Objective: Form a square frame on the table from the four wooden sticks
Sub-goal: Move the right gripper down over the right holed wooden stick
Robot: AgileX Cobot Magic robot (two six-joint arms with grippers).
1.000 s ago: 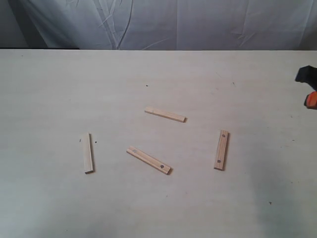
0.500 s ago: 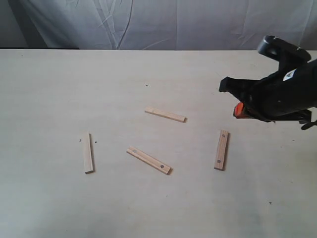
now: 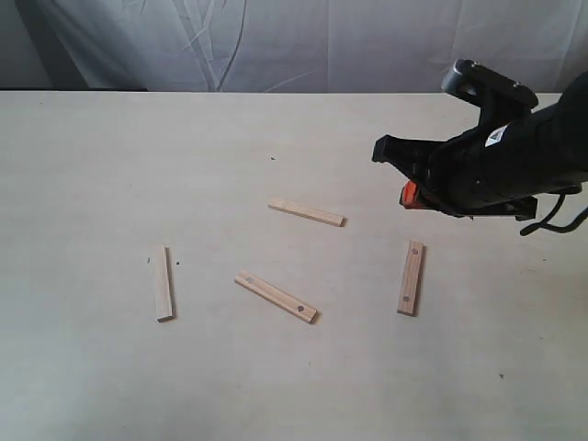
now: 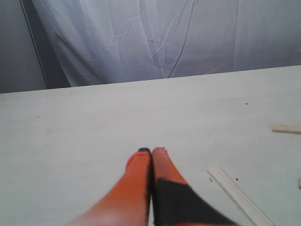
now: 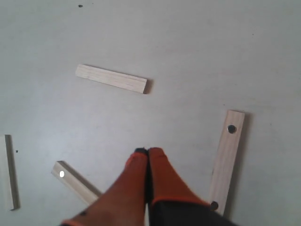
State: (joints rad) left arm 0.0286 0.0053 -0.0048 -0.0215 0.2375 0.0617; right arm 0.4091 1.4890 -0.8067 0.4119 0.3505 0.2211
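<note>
Four wooden sticks lie apart on the table [image 3: 110, 165], forming no square. One stick [image 3: 163, 283] is at the left, one [image 3: 276, 297] lies slanted in the middle, one [image 3: 307, 213] is behind it, and one [image 3: 411, 277] with dark holes is at the right. My right gripper [image 3: 408, 195] hovers shut and empty above the table, just behind the right stick. Its wrist view shows the shut orange tips [image 5: 147, 150] between the holed stick [image 5: 227, 160] and the slanted stick [image 5: 75, 181]. My left gripper [image 4: 151, 150] is shut and empty, with one stick [image 4: 240, 195] beside it.
A wrinkled white cloth [image 3: 303, 46] hangs behind the table's far edge. The black right arm [image 3: 524, 152] reaches in from the right side. A few tiny dark specks [image 3: 273, 158] mark the surface.
The right arm has swung in from the right edge toward the middle, now above and behind the right stick. No stick has moved.
</note>
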